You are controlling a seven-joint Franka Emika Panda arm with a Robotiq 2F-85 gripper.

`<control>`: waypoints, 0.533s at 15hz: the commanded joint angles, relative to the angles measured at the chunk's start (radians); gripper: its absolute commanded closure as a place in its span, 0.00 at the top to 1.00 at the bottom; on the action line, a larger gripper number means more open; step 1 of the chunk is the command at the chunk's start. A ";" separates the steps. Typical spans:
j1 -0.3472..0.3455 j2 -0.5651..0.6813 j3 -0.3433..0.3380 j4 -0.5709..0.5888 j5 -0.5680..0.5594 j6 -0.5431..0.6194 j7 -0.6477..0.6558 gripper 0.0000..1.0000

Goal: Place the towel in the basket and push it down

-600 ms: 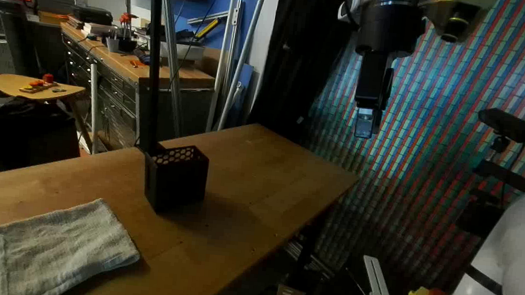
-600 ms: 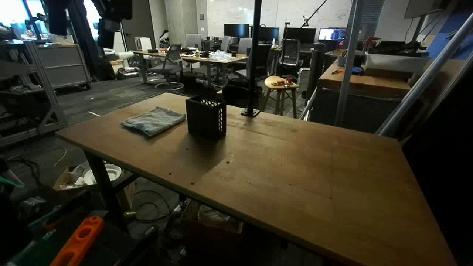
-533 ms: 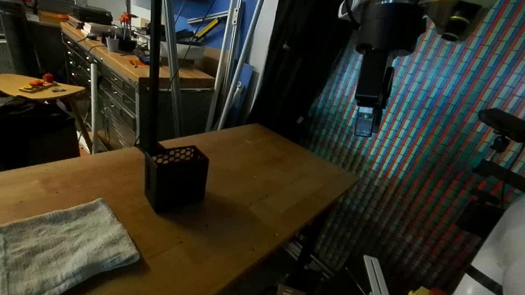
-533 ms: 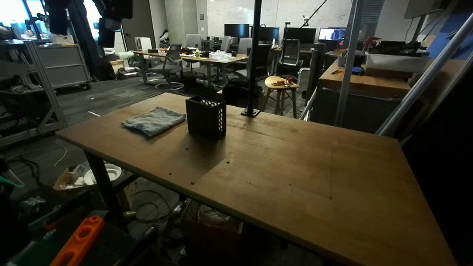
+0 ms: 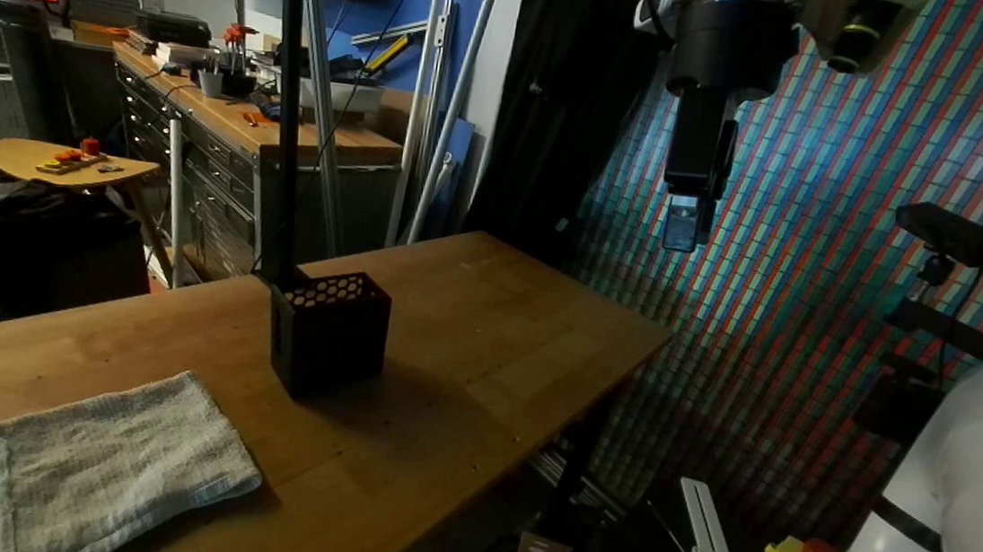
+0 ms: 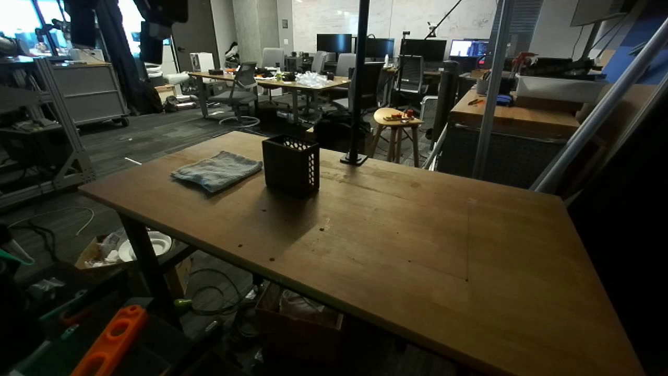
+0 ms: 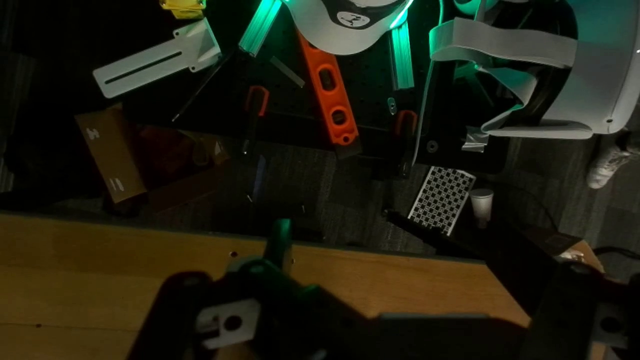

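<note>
The towel, a light grey-white cloth, lies flat and slightly rumpled on the wooden table; it also shows in an exterior view. The basket, a black box with perforated sides, stands upright beside the towel, apart from it; it also shows in an exterior view. No cloth shows at its open top. My gripper hangs pointing down, high and well away from both. In the wrist view the gripper has its fingers apart with nothing between them. Towel and basket are out of the wrist view.
A black pole stands at the table's edge close behind the basket. A black camera on a mount stands near the arm. Below the wrist are an orange level and an open cardboard box beyond the table edge.
My gripper has risen very slightly in the exterior views. The towel and the basket have not moved.
</note>
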 commanded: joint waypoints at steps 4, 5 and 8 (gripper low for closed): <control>0.027 0.155 0.097 0.077 0.047 0.102 0.107 1.00; 0.034 0.194 0.118 0.101 0.062 0.129 0.133 1.00; 0.051 0.312 0.175 0.181 0.093 0.193 0.204 1.00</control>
